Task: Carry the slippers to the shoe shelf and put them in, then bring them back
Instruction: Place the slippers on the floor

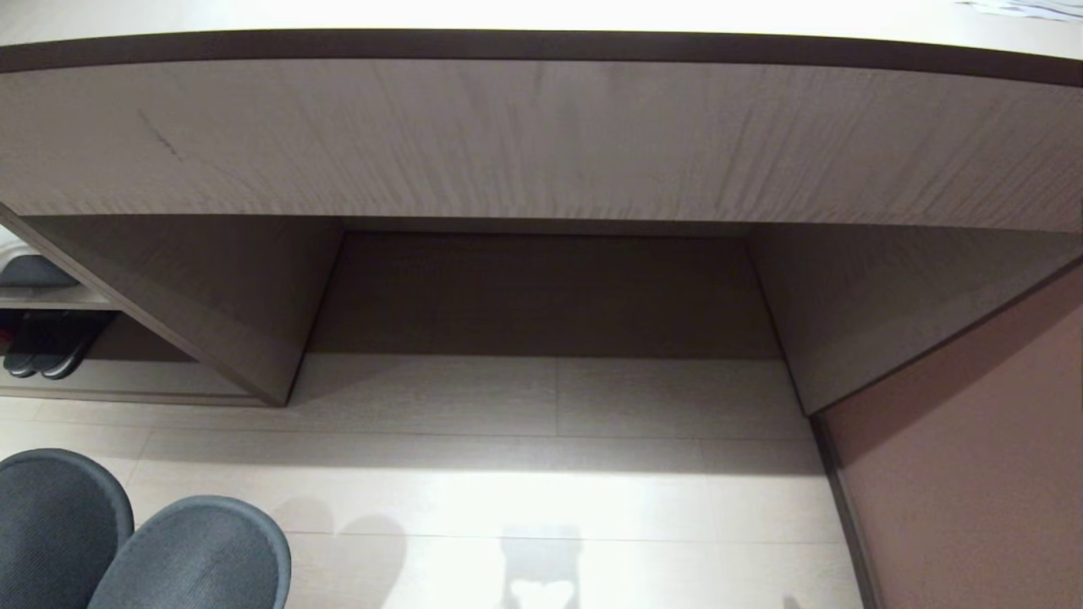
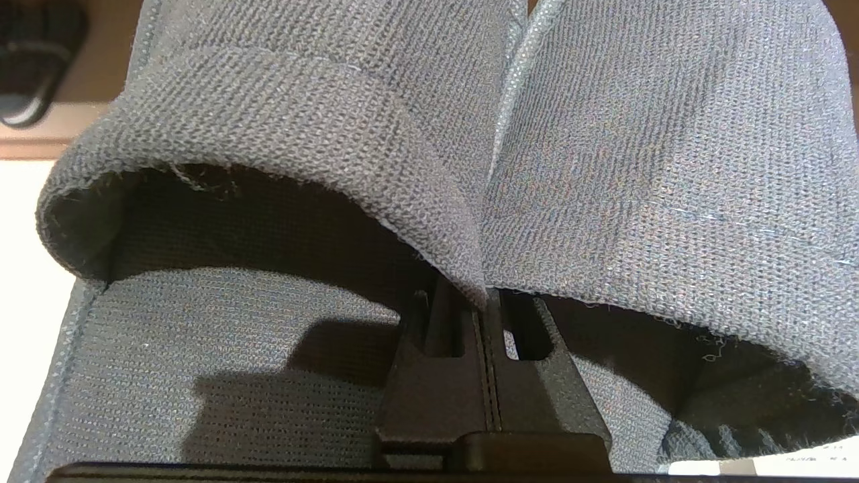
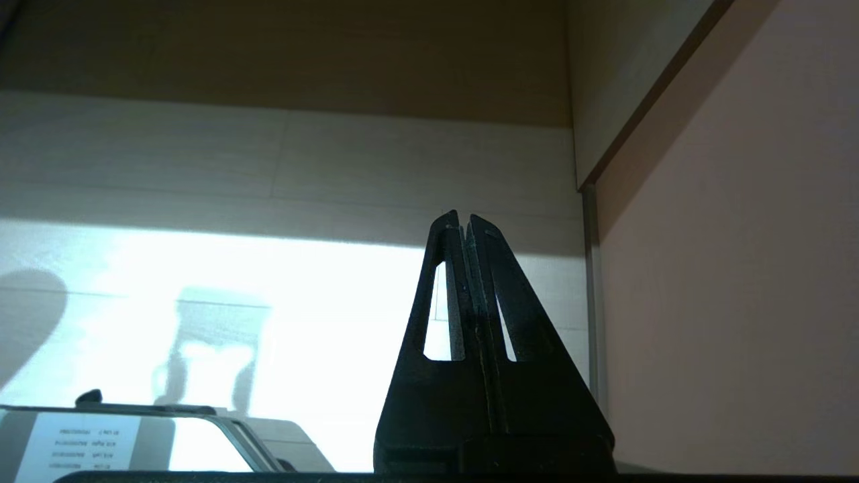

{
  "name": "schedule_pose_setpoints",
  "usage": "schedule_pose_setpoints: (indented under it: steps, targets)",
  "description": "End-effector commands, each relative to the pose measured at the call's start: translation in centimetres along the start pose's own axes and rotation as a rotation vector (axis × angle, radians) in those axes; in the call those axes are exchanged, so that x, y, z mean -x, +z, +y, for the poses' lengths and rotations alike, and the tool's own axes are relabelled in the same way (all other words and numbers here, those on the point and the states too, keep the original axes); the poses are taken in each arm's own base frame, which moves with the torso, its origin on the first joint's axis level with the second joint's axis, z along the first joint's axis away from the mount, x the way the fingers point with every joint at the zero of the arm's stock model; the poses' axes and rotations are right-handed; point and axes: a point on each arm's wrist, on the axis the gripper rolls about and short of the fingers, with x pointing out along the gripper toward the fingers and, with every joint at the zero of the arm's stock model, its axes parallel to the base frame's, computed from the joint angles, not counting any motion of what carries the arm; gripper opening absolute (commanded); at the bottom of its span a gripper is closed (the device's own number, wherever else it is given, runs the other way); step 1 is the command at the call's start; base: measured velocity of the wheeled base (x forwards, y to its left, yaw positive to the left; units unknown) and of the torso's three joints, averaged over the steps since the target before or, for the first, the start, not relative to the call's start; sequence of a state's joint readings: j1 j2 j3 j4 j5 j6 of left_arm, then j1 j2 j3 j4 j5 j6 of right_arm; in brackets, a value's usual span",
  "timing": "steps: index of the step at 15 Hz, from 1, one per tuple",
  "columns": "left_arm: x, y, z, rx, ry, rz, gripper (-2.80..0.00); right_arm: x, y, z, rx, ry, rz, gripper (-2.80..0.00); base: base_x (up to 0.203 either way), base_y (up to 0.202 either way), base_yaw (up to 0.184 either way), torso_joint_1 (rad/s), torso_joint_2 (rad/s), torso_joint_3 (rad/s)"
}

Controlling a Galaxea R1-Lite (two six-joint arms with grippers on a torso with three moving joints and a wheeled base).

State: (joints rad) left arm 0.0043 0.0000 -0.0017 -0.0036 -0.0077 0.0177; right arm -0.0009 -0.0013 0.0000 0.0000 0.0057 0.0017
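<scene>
The slippers, a dark knitted closed-toe pair, hang side by side with their toes at the lower left of the head view (image 1: 59, 524) (image 1: 203, 550). In the left wrist view they fill the picture (image 2: 302, 121) (image 2: 671, 147). My left gripper (image 2: 484, 302) is shut on the inner edges of both uppers where they meet; its tips are hidden under the fabric. The shoe shelf (image 1: 127, 379) shows at the far left, low and open-fronted. My right gripper (image 3: 464, 218) is shut and empty, above the pale floor.
Another dark pair (image 1: 46, 342) stands inside the shelf. Straight ahead is the desk's wide knee recess (image 1: 541, 296) under its front board. A pinkish wall (image 1: 973, 474) closes the right side. The pale tiled floor (image 1: 550, 474) lies in front.
</scene>
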Motion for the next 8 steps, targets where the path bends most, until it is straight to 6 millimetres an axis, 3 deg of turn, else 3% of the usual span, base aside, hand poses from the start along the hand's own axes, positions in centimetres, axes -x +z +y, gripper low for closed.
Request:
schedule_pose_setpoints:
  steps: [1,8]
  targets:
    - [-0.01,-0.01,0.00,-0.001,0.000,0.002,-2.80,0.00,0.00,0.00,0.000,0.001,0.000,-2.80,0.000,0.000,0.000,0.000,0.00,-0.195]
    - [-0.01,-0.01,0.00,-0.001,0.000,0.002,-2.80,0.00,0.00,0.00,-0.001,0.000,0.000,-2.80,0.000,0.000,0.000,0.000,0.00,-0.199]
